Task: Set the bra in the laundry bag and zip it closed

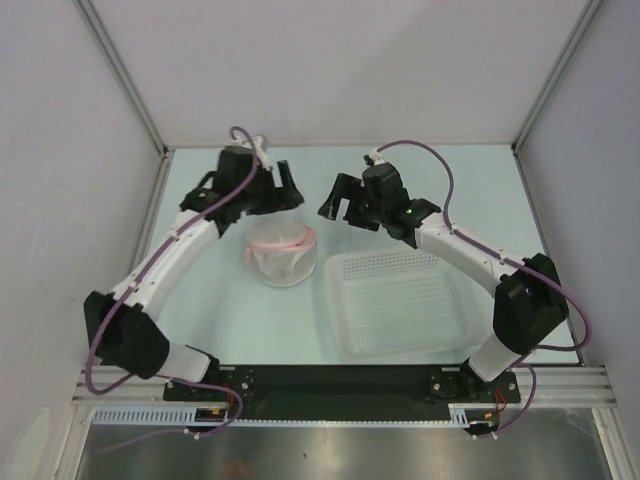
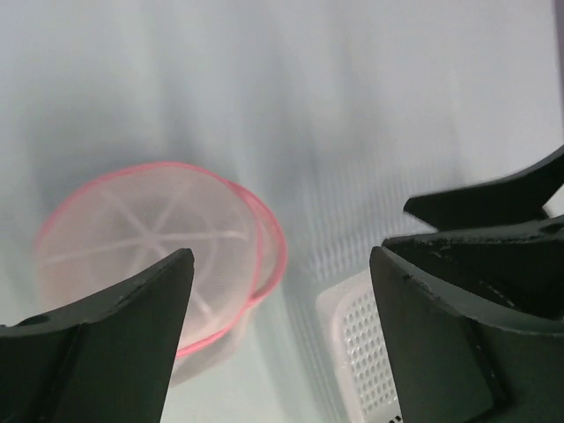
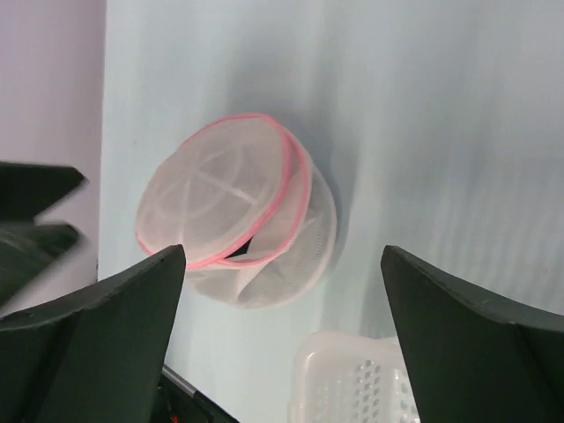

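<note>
Left gripper (image 1: 285, 196) and right gripper (image 1: 340, 208) both hang open, empty, just behind the bag (image 1: 283, 252) mid desk (image 1: 400, 170). Bag looks ajar, so I'd guess zipping's next: pin it, then catch the zip (image 3: 298, 181).

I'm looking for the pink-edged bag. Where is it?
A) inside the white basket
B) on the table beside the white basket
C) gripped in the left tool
B: the laundry bag rests on the table beside the basket; the left tool and right tool hang open, apart from it.

Left pincer (image 2: 280, 264) spread, right pincer (image 3: 284, 256) spread (arms angled inward)
</note>
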You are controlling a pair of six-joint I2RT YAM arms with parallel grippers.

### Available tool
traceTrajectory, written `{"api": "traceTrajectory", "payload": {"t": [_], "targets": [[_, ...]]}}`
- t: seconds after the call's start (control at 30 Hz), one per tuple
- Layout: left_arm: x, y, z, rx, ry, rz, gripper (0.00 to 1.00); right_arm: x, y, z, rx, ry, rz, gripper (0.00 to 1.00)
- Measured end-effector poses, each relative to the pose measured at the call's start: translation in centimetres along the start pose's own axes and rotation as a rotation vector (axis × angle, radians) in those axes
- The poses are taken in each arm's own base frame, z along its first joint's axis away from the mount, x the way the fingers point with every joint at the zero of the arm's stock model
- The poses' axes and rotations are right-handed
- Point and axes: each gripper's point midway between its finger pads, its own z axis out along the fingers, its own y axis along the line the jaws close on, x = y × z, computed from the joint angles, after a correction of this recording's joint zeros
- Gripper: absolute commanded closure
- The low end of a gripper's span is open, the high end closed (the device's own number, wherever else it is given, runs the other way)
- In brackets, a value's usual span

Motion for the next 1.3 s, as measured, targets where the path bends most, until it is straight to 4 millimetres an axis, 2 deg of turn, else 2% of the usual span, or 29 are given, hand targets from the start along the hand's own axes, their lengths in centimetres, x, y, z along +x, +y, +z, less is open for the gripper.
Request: {"api": "traceTrajectory", "payload": {"t": [0.1,0.17,0.2,0.23,0.27,0.3,0.33,0.37,0.4,0.43,0.5,0.57,0.63,0.73,0.8,0.93,1.0,1.03,1.07,1.13,1.3], "targets": [[-2.8,3.3,-3.5,0.018,-0.089,-0.069,0.15,1.4,1.5,0.3,-0.043,0.011,0.042,0.00],[-4.9,6.0,-5.8,-0.001,-0.172,-0.108,0.15,3.5,2.6,0.6,-0.065,0.040,0.100,0.01],[-5.4,7.0,-6.5,-0.001,-0.196,-0.115,0.15,4.5,3.2,0.8,-0.072,0.052,0.122,0.07],[-5.6,7.4,-6.9,0.011,-0.205,-0.113,0.27,5.4,3.6,1.0,-0.076,0.063,0.138,0.13],[-5.8,8.3,-7.0,0.004,-0.211,-0.124,0.34,6.3,4.1,1.2,-0.076,0.070,0.155,0.18],[-5.7,9.0,-6.7,0.018,-0.194,-0.136,0.37,7.2,4.6,1.4,-0.072,0.075,0.167,0.22],[-5.4,9.6,-5.5,0.037,-0.155,-0.150,0.40,8.1,5.1,1.6,-0.068,0.077,0.173,0.29],[-5.3,10.3,-4.6,0.050,-0.129,-0.162,0.41,8.8,5.5,1.7,-0.065,0.077,0.176,0.30],[-5.4,11.2,-3.0,0.074,-0.080,-0.183,0.41,9.4,6.0,1.8,-0.064,0.076,0.171,0.38],[-5.5,12.1,-1.4,0.079,-0.048,-0.200,0.41,10.0,6.4,1.8,-0.066,0.078,0.165,0.42],[-5.4,14.8,3.3,0.079,0.035,-0.245,0.41,11.4,7.4,1.9,-0.068,0.090,0.130,0.48],[-3.1,17.2,7.6,0.072,0.138,-0.308,0.42,12.6,8.4,2.1,-0.072,0.099,0.091,0.51],[0.2,18.9,10.7,0.062,0.245,-0.369,0.42,13.8,8.9,2.2,-0.069,0.104,0.053,0.52],[3.1,19.3,12.4,0.055,0.339,-0.410,0.42,16.1,9.2,2.1,-0.059,0.127,-0.024,0.52],[3.6,18.8,12.9,0.056,0.359,-0.405,0.44,17.5,9.1,2.3,-0.051,0.147,-0.071,0.52],[3.5,16.3,13.3,0.094,0.365,-0.364,0.46,20.1,8.4,3.7,-0.027,0.196,-0.148,0.52],[4.3,15.6,13.2,0.104,0.364,-0.354,0.46,20.7,7.5,4.7,-0.003,0.208,-0.169,0.52],[5.3,15.3,12.7,0.101,0.378,-0.359,0.47,20.9,6.8,5.1,0.012,0.213,-0.179,0.52],[6.8,15.0,11.7,0.090,0.399,-0.374,0.47,20.9,6.2,5.5,0.026,0.217,-0.186,0.52],[8.2,14.9,10.2,0.076,0.417,-0.395,0.46,20.6,5.5,5.9,0.041,0.216,-0.193,0.51],[10.1,14.6,6.4,0.048,0.364,-0.441,0.46,17.3,3.5,7.1,0.077,0.176,-0.172,0.50]]}}
